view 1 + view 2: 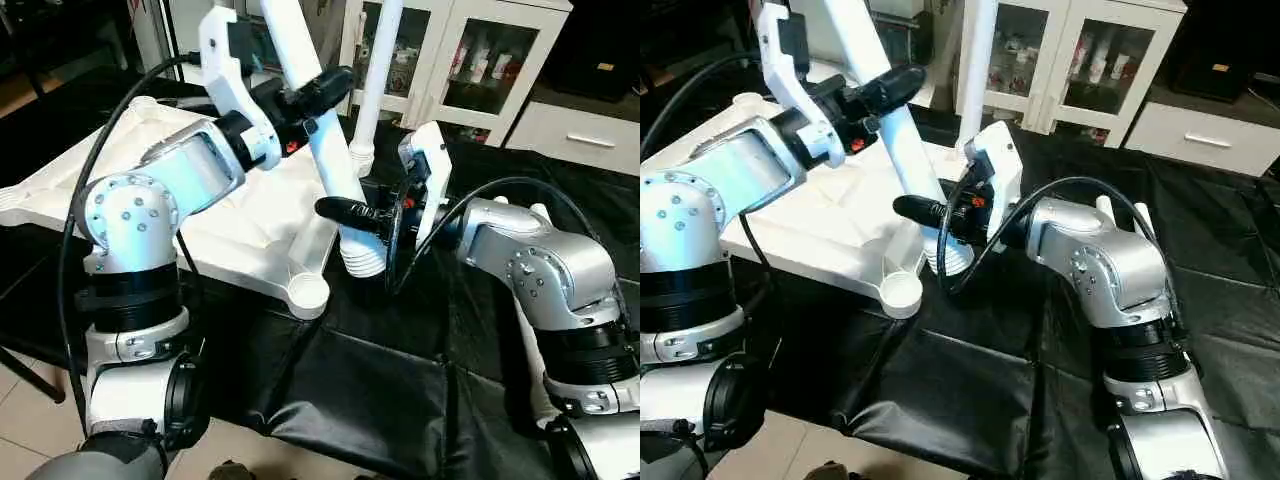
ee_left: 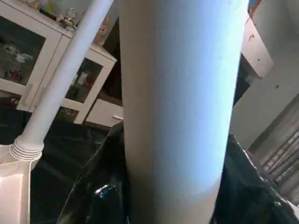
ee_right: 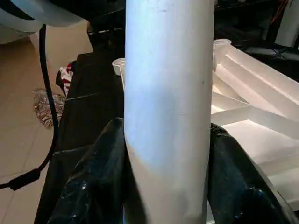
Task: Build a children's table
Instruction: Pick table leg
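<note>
Left eye view: we saw one leg already standing in far corner socket. Left hand and right hand both clamped on second leg, threaded end near 5 o'clock socket, unseated. Inverted children's table top on black tabletop.

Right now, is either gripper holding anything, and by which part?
Both hold one white leg: the left gripper grips its shaft higher up, the right gripper just above its ribbed lower end.
</note>
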### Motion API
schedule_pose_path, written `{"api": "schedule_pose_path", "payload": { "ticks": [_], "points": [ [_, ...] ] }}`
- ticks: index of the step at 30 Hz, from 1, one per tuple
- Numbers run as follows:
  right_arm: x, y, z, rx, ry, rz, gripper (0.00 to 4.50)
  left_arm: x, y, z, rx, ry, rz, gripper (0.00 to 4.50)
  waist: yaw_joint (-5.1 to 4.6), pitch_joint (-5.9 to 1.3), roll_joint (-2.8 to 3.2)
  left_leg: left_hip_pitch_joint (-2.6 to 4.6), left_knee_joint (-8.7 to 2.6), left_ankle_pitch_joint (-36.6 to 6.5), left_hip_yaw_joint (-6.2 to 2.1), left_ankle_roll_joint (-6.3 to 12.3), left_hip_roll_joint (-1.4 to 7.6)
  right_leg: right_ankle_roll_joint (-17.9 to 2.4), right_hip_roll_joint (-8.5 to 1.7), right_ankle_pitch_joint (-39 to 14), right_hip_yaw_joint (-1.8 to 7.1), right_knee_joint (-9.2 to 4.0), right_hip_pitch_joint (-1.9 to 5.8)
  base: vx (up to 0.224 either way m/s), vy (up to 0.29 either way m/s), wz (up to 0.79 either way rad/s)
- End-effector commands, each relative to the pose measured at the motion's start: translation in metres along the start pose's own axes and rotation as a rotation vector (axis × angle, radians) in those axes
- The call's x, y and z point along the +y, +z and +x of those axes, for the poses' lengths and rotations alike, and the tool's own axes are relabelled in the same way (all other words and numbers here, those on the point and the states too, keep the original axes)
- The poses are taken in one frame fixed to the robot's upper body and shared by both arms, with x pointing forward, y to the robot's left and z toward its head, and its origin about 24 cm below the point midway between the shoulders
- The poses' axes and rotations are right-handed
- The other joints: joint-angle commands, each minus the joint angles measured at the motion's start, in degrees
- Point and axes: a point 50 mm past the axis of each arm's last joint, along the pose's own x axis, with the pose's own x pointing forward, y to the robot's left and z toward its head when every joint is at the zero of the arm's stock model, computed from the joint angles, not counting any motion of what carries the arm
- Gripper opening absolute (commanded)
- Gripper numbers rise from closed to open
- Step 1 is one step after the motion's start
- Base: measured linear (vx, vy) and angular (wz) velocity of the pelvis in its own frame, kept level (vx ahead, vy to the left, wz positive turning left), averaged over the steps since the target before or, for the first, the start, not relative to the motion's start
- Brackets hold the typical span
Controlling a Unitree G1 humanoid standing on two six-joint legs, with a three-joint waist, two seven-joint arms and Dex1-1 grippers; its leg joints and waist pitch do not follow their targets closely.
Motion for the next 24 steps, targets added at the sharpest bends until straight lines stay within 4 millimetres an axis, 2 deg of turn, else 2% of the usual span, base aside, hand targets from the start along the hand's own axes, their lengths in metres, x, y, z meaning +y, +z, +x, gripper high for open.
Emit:
{"api": "schedule_pose_path", "payload": {
  "ticks": [1,6,7,9,14,16,19,20,22,23,24],
  "points": [
    [0.002,0.011,0.0,-0.021,0.0,-0.05,1.86,-0.002,0.004,0.001,0.0,0.003,0.011,1.89,0.08,-4.37,-0.04,0.11,-3.7,-7.01,1.06,-1.22,-0.94,-8.56,-2.37,-11.94,1.4,-3.79,3.64,0.0,0.0,0.0],
    [0.001,0.01,-0.001,-0.016,-0.009,-0.051,1.86,-0.002,0.003,-0.003,0.024,0.003,0.071,1.78,0.03,-4.37,-0.09,0.08,-3.75,-6.81,1.05,-1.25,-0.92,-8.23,-2.4,-12.13,1.4,-3.74,3.63,0.0,0.0,0.0],
    [0.001,0.009,-0.002,-0.013,-0.01,-0.052,1.86,-0.003,0.003,-0.003,0.029,-0.002,0.078,1.78,0.04,-4.38,0.11,0.16,-3.72,-6.85,1.05,-1.35,-0.9,-8.34,-2.43,-12.07,1.42,-3.72,3.57,0.0,0.0,0.0],
    [0.001,0.009,-0.002,-0.011,-0.011,-0.053,1.86,-0.005,0.003,-0.004,0.03,-0.014,0.08,1.77,0.02,-4.39,-0.07,0.09,-3.72,-6.74,1.07,-1.41,-0.91,-8.46,-2.41,-11.69,1.43,-3.65,3.68,0.0,0.0,0.0],
    [-0.001,0.01,-0.001,-0.01,-0.025,-0.048,1.86,-0.007,0.003,-0.005,0.039,-0.039,0.091,1.77,-0.01,-4.3,-0.03,0.11,-3.76,-6.91,1.08,-1.5,-0.9,-8.3,-2.39,-12.14,1.44,-3.72,3.58,0.0,0.0,0.0],
    [-0.002,0.011,-0.002,-0.011,-0.015,-0.02,2.56,-0.007,0.002,-0.005,0.048,-0.057,0.1,1.77,-0.05,-4.31,-0.02,0.13,-3.77,-7.31,1.08,-1.55,-0.95,-7.97,-2.4,-13.08,1.44,-3.8,3.55,0.0,0.0,0.0],
    [-0.003,0.012,-0.003,-0.012,-0.003,0.002,2.62,-0.008,0.002,-0.005,0.058,-0.073,0.107,1.77,-0.16,-4.22,-0.03,0.13,-3.8,-7.54,1.09,-1.64,-0.92,-7.93,-2.36,-13.31,1.43,-3.83,3.47,0.0,0.0,0.0],
    [-0.004,0.016,-0.006,-0.008,0.042,0.037,2.91,-0.012,0.0,-0.006,0.088,-0.122,0.14,1.77,-0.07,-4.33,0.04,0.31,-3.78,-7.64,1.07,-1.54,-0.94,-7.8,-2.37,-13.54,1.43,-3.82,3.48,0.0,0.0,0.0],
    [-0.004,0.018,-0.009,0.004,0.068,0.051,2.98,-0.014,-0.001,-0.006,0.107,-0.147,0.158,1.77,-0.05,-4.36,0.06,0.33,-3.81,-7.22,1.07,-1.42,-0.88,-8.06,-2.3,-12.3,1.46,-3.65,3.45,0.0,0.0,0.0],
    [-0.004,0.019,-0.011,0.013,0.084,0.059,3.02,-0.016,-0.002,-0.007,0.119,-0.163,0.17,1.77,-0.01,-4.42,0.24,0.26,-3.73,-6.37,1.07,-1.53,-0.81,-8.87,-2.32,-9.94,1.49,-3.35,3.57,0.0,0.0,0.0],
    [-0.004,0.019,-0.011,0.02,0.092,0.064,3.21,-0.017,-0.002,-0.007,0.124,-0.169,0.177,1.77,-0.03,-4.45,0.14,0.21,-3.71,-5.95,1.08,-1.47,-0.87,-9.12,-2.31,-9.29,1.47,-3.32,3.63,0.0,0.0,0.0]
  ]
}}
